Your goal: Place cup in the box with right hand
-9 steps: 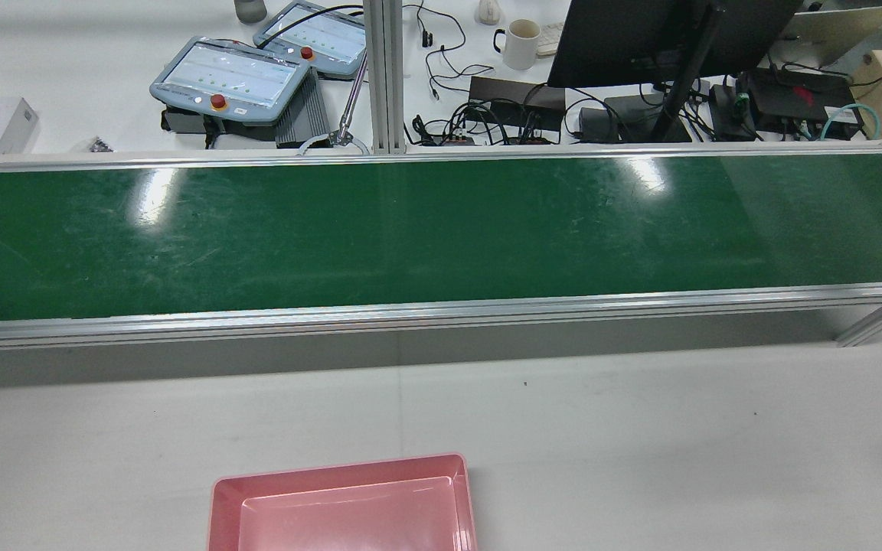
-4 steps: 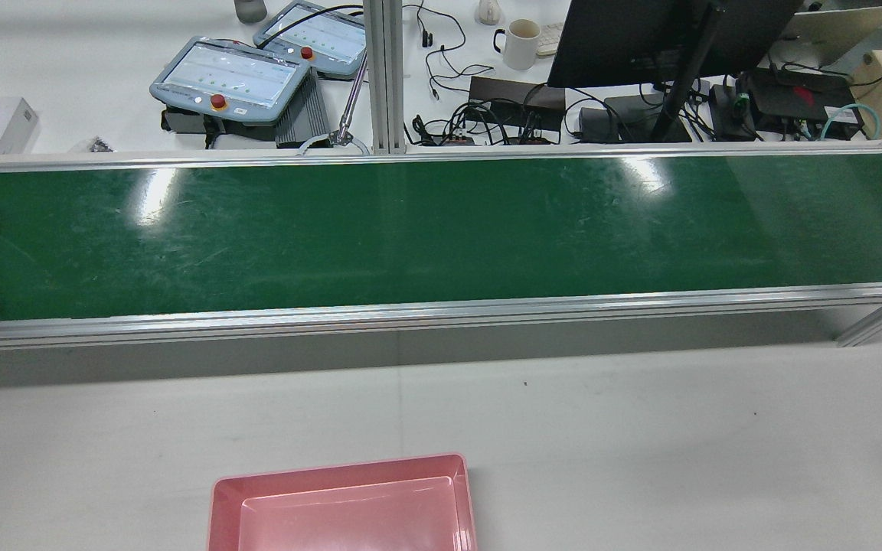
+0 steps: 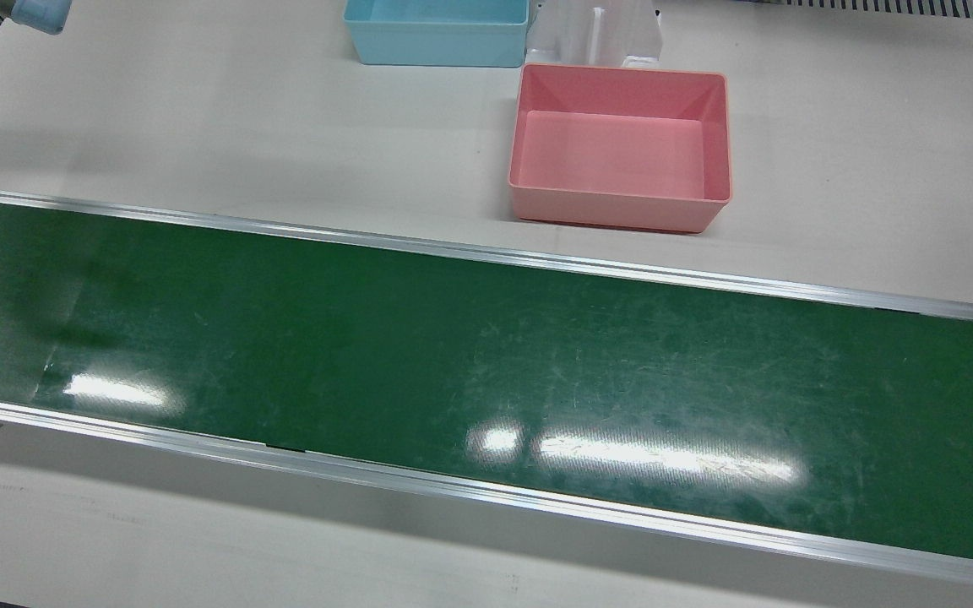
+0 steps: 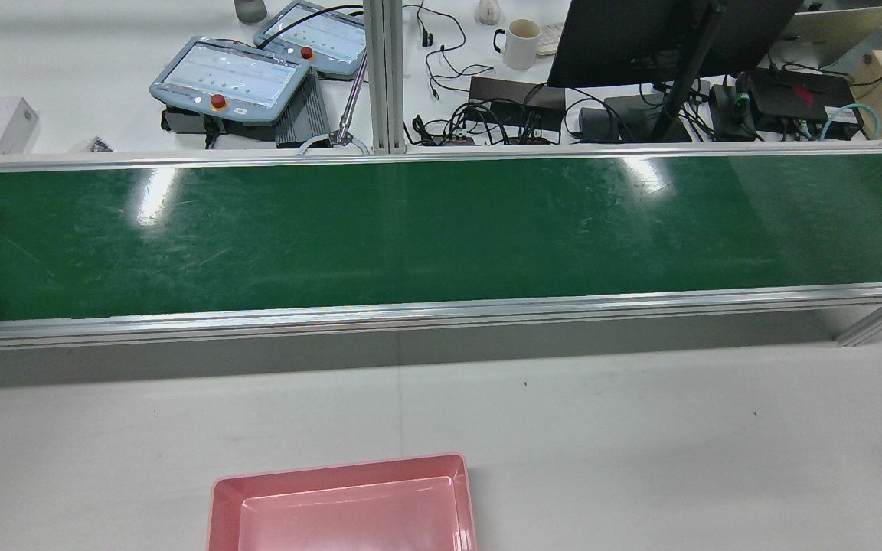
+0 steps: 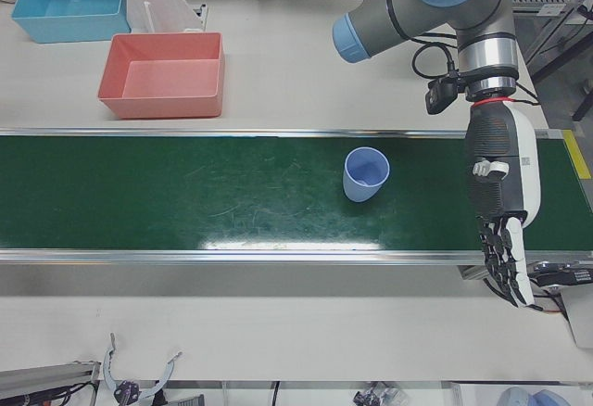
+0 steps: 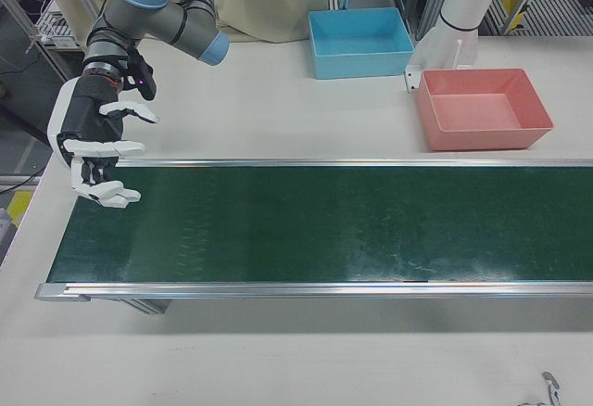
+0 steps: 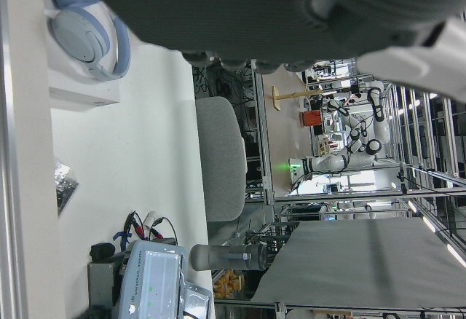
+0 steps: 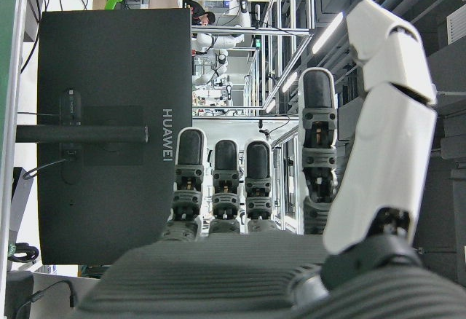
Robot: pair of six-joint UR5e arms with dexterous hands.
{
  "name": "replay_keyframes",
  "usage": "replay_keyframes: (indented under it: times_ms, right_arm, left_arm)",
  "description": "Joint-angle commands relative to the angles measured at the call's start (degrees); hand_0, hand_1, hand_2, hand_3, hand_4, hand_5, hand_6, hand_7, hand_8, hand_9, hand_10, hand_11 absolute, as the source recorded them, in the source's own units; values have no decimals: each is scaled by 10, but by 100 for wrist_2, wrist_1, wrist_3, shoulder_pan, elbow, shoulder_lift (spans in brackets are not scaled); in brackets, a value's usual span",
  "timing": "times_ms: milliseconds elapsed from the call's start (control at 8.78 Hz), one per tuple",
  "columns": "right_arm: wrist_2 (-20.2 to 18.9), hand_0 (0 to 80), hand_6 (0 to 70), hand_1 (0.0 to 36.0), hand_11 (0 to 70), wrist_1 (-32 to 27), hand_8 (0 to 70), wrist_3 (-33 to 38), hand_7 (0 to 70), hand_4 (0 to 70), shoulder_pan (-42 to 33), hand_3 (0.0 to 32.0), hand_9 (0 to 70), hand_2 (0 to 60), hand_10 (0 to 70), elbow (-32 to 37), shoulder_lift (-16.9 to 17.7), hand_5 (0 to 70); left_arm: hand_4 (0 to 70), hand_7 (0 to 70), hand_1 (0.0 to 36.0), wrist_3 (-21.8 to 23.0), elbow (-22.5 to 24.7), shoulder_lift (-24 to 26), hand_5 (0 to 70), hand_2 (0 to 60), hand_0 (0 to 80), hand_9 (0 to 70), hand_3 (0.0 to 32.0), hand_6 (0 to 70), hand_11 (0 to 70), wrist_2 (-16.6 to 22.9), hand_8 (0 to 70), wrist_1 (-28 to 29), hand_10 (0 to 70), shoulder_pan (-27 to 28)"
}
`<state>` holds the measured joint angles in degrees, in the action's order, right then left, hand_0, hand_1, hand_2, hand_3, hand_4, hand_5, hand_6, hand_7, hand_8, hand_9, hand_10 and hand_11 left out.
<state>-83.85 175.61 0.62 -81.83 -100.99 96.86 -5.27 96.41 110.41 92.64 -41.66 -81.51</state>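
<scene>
Far along the belt [image 6: 306, 225] from the right hand [image 6: 97, 151], near the left hand [image 5: 505, 211], the cup [image 5: 365, 174] is standing upright while the right hand is hovering released, fingers spread, over its own end. Judging by this, it is best waiting until the cup is arriving beside it, then closing around the wall and carrying it to the pink box [image 6: 484, 109].

Robotics lab: conveyor belt [image 4: 441, 229], teach pendants [image 4: 230, 80].
</scene>
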Motion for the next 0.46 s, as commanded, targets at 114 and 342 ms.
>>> replay_keyframes:
  times_ms: [114,342]
  right_arm:
    - [0,508,137,116,329,-1,187,8,507,591,0,0,306,1,225,0,0,55]
    - [0,548,140,182,340,8,190,8,500,568,0,0,305,96,229,0,0,72]
  left_arm:
    - [0,0,0,-1,0,-2,0,0,0,0,0,0,0,0,0,0,0,-5]
    - [0,0,0,-1,0,-2,0,0,0,0,0,0,0,0,0,0,0,-5]
